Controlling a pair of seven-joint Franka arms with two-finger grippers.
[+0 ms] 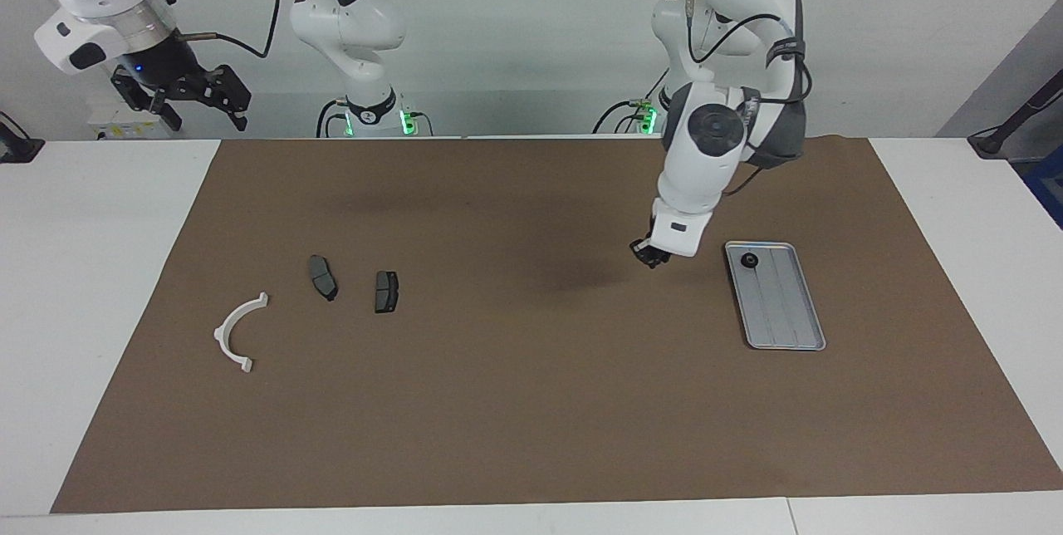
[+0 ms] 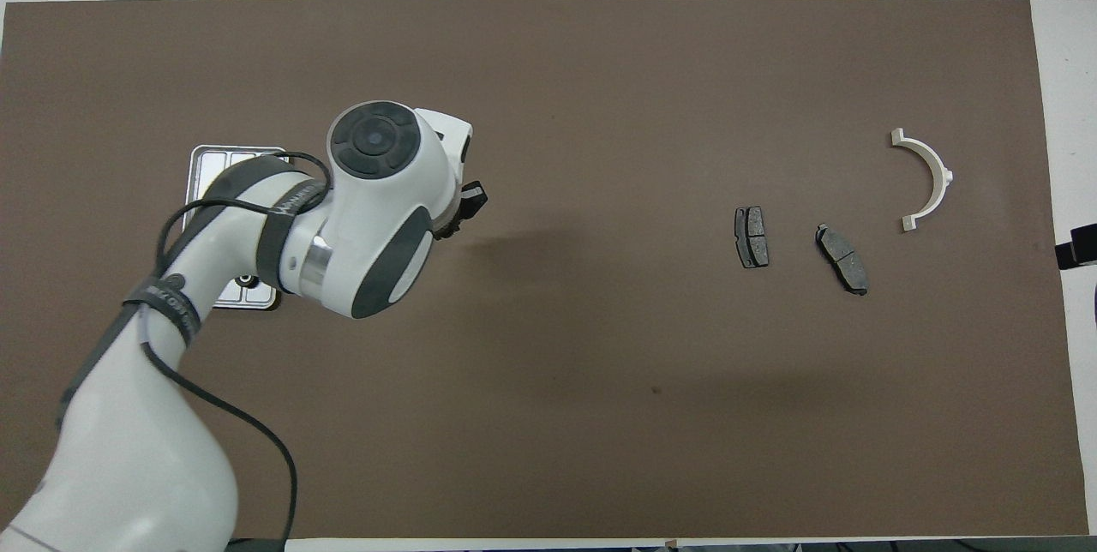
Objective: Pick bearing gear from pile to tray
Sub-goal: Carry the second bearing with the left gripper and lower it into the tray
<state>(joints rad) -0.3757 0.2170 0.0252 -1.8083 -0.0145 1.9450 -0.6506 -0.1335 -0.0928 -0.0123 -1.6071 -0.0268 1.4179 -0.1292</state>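
My left gripper (image 1: 651,256) hangs above the mat beside the silver-grey tray (image 1: 785,311), toward the table's middle. It looks shut on a small dark bearing gear, which is mostly hidden between the fingers. In the overhead view the gripper (image 2: 467,201) shows past the wrist, and the arm covers most of the tray (image 2: 210,159). One black gear (image 1: 750,261) lies in the tray's end nearer to the robots. The pile lies toward the right arm's end: two brake pads (image 1: 323,277) (image 1: 386,292) and a white half-ring bracket (image 1: 237,334). My right gripper (image 1: 187,95) waits open, high off the table's end.
A brown mat (image 1: 498,402) covers most of the white table. In the overhead view the pads (image 2: 752,237) (image 2: 842,259) and the bracket (image 2: 926,179) lie apart from each other. The right gripper's tip (image 2: 1078,245) shows at the mat's edge.
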